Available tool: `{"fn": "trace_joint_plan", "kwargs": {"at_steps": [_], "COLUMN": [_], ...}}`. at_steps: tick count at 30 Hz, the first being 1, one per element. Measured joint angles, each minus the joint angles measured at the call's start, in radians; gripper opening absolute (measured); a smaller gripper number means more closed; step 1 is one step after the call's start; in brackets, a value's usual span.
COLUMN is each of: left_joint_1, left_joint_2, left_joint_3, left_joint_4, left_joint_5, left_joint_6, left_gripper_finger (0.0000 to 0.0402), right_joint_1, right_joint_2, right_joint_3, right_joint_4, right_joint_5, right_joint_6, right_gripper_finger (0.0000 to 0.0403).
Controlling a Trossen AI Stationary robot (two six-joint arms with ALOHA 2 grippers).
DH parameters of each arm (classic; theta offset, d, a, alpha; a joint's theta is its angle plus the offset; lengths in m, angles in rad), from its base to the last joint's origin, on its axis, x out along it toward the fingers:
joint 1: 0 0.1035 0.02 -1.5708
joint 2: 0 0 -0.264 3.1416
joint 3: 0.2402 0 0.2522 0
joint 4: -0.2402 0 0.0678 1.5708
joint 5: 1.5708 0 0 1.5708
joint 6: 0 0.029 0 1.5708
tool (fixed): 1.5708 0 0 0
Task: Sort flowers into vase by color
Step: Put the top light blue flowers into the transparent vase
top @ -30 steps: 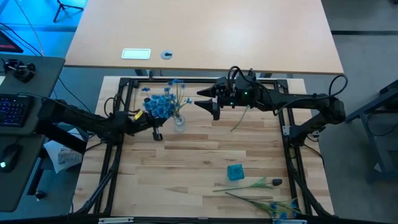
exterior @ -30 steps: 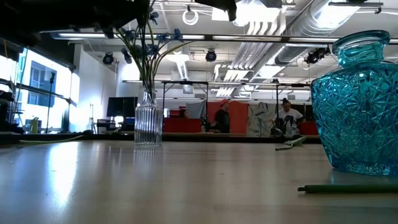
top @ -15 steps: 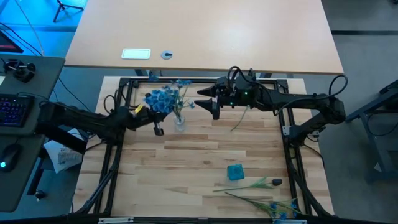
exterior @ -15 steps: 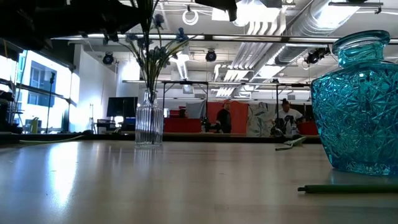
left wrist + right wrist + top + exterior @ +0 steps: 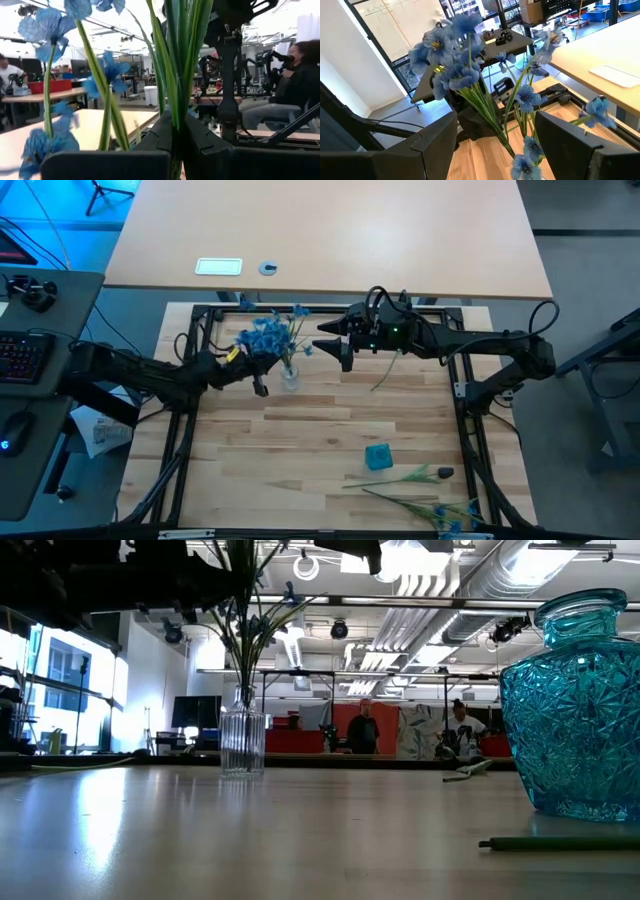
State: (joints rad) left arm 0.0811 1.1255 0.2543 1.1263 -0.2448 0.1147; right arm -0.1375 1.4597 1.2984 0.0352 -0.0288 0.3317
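Left pincer (image 5: 258, 383) is clamped on the green stalks of the blue flowers (image 5: 264, 340), holding them just above the clear vase (image 5: 289, 376), presumably to feed the stalks down its neck. Right pincer (image 5: 327, 340) waits just beside the bunch, jaws spread, holding nothing. More stems (image 5: 408, 477) lie by the turquoise vase (image 5: 378, 456) on the desk (image 5: 300, 450).

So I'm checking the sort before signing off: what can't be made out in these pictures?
- Left pincer, low view: lost in dark silhouette.
- Loose stems, high view: too small to count.
- Blue vase, low view: cut off by the edge.
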Motion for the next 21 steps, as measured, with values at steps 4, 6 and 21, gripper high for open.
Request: {"fn": "trace_joint_plan", "kwargs": {"at_steps": [4, 6, 21], "left_joint_1": [0.0, 0.0, 0.0], "left_joint_2": [0.029, 0.047, 0.204], "left_joint_3": [0.0, 0.0, 0.0], "left_joint_4": [-0.003, -0.002, -0.001], "left_joint_5": [-0.031, -0.047, -0.108], "left_joint_6": [-0.027, -0.044, -0.121], "left_gripper_finger": [0.0, 0.0, 0.0], "right_joint_1": [0.0, 0.0, 0.0], "right_joint_2": [0.0, 0.0, 0.0], "right_joint_3": [0.0, 0.0, 0.0], "right_joint_4": [0.0, 0.0, 0.0], "right_joint_5": [0.001, 0.001, 0.0], "right_joint_6": [0.0, 0.0, 0.0], "right_gripper_finger": [0.0264, 0.0264, 0.0264]}}
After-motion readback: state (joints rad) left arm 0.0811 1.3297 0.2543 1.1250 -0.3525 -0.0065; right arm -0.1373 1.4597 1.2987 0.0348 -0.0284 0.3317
